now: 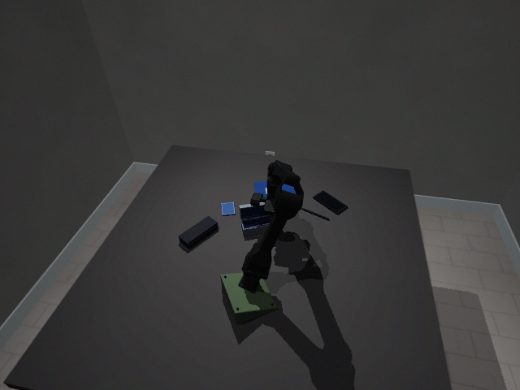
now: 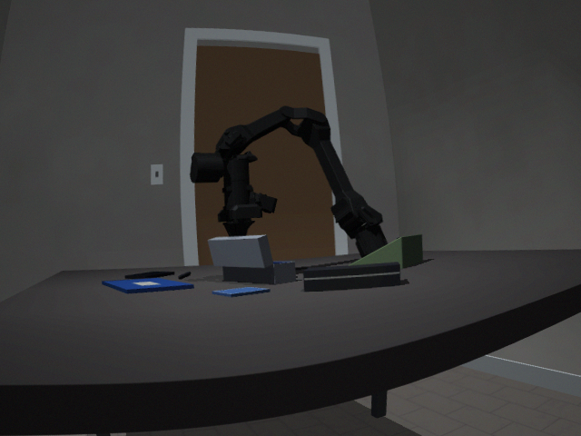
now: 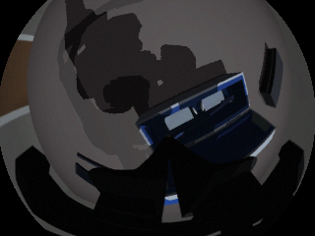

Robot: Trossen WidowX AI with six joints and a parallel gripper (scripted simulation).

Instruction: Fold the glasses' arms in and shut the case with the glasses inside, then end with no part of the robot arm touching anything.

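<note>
Exterior view, one open case [image 2: 243, 258], one glasses pair [image 3: 197, 110] inside, end effector [image 2: 236, 231] closed, empty

Tight spot here: the closed gripper [image 2: 236, 231] hangs right over the raised lid [image 2: 240, 251] of the open glasses case [image 2: 259, 272], barely any gap. Long dark box [image 2: 351, 276] blocks one side, the small blue card [image 2: 241, 291] and blue notebook [image 2: 146, 284] lie flat on the other, easy to pass over.
</note>
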